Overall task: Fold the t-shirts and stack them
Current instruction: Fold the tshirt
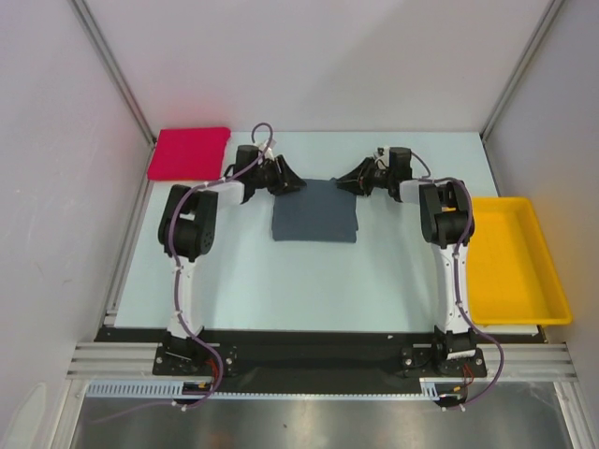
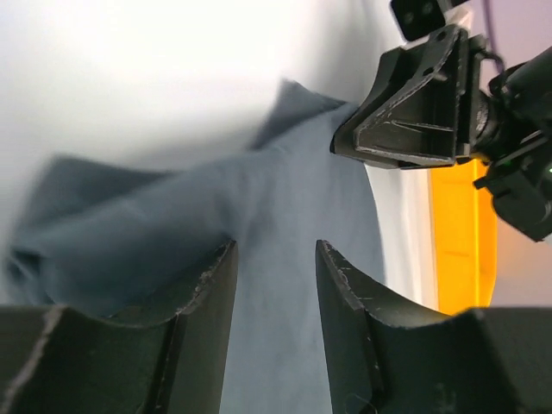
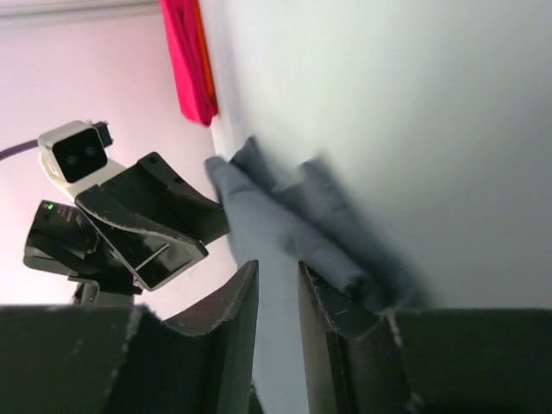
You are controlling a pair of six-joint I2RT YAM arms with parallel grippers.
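The slate-grey t-shirt (image 1: 314,223) lies folded into a rectangle in the middle of the table. My left gripper (image 1: 292,185) sits at its far left corner and my right gripper (image 1: 344,183) at its far right corner. In the left wrist view the left gripper (image 2: 276,246) is open, with grey cloth (image 2: 259,190) showing in the gap. In the right wrist view the right gripper (image 3: 278,266) is narrowly open over the rumpled grey edge (image 3: 285,216). The pinkish-red t-shirt (image 1: 190,152) lies folded at the far left and also shows in the right wrist view (image 3: 190,60).
A yellow plastic tray (image 1: 510,262) sits at the table's right edge, also seen in the left wrist view (image 2: 461,233). White walls close in the table on the left, back and right. The two grippers face each other closely across the shirt's far edge.
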